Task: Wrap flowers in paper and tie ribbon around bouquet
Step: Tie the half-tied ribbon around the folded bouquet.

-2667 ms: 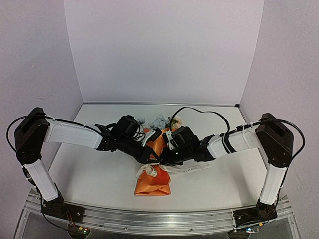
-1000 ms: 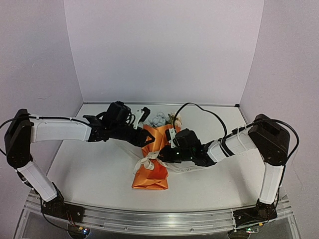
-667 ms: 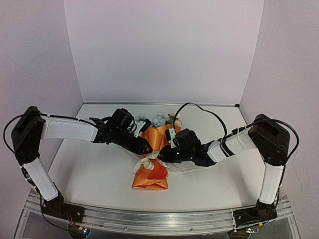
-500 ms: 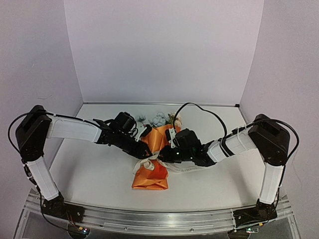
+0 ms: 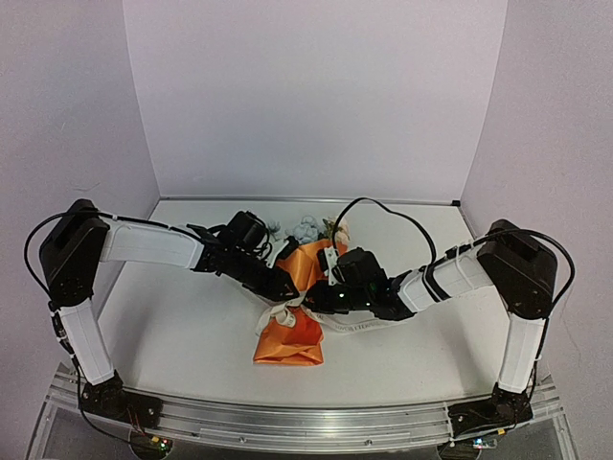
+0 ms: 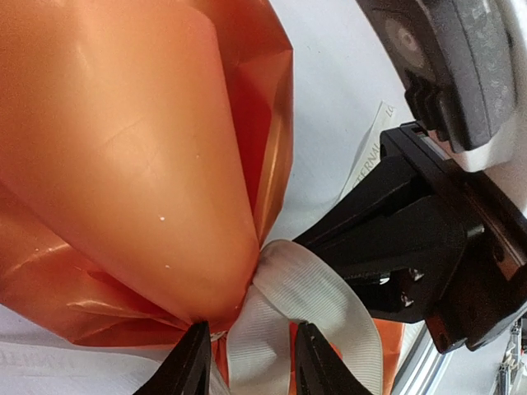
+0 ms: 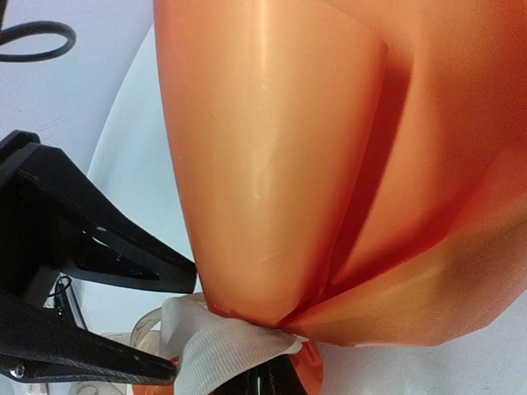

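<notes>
Orange-papered bouquet [image 5: 292,335] lies mid-table [image 5: 182,326], white surface showing beyond both long edges, its waist cinched by the ribbon [image 6: 280,304], left gripper [image 6: 251,372] jaws apart astride it, right gripper [image 7: 268,380] pinched together on it.

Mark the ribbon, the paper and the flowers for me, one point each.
ribbon [image 6: 288,284], left wrist view, on the band at the cinch.
paper [image 7: 263,148], right wrist view, on the smooth orange cone face.
flowers [image 5: 306,230], top external view, on the pale blooms.

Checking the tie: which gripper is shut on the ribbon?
The right gripper, pinched shut on the ribbon; the left gripper straddles it, jaws apart.
</notes>
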You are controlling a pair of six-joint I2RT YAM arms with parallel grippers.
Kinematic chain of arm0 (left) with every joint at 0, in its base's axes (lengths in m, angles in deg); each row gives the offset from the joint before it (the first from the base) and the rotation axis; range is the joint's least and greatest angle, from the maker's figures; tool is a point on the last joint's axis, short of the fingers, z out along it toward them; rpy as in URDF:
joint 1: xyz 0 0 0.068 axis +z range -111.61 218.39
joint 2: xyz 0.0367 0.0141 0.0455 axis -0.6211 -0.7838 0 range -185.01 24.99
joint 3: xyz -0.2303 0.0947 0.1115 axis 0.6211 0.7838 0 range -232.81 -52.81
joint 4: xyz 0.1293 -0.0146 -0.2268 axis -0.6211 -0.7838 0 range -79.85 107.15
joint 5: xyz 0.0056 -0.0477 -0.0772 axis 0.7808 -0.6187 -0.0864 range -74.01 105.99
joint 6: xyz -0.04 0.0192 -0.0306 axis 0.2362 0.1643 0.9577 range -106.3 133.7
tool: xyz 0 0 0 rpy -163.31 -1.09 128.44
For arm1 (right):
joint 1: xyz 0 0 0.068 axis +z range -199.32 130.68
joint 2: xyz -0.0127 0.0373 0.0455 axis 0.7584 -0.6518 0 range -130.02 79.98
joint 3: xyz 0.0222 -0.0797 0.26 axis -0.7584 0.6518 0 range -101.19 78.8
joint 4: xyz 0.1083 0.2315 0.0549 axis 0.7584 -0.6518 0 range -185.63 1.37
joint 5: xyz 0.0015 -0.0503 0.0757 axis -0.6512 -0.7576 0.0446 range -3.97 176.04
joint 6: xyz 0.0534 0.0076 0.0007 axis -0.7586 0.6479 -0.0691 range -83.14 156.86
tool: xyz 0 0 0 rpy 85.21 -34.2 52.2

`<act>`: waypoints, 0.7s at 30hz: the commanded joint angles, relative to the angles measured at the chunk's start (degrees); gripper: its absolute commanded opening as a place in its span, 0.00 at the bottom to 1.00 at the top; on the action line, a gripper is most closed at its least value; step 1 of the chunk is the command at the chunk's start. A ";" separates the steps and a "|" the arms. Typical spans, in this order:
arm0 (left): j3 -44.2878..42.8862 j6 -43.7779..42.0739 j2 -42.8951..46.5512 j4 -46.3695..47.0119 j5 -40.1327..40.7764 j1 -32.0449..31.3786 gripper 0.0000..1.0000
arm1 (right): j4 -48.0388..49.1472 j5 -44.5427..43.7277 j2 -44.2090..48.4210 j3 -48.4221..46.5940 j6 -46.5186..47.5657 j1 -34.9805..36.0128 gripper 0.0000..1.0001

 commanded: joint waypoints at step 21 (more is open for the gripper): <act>-2.08 4.89 0.39 1.88 -3.13 -0.08 0.00 | -11.30 2.62 8.64 0.41 4.20 -0.22 0.08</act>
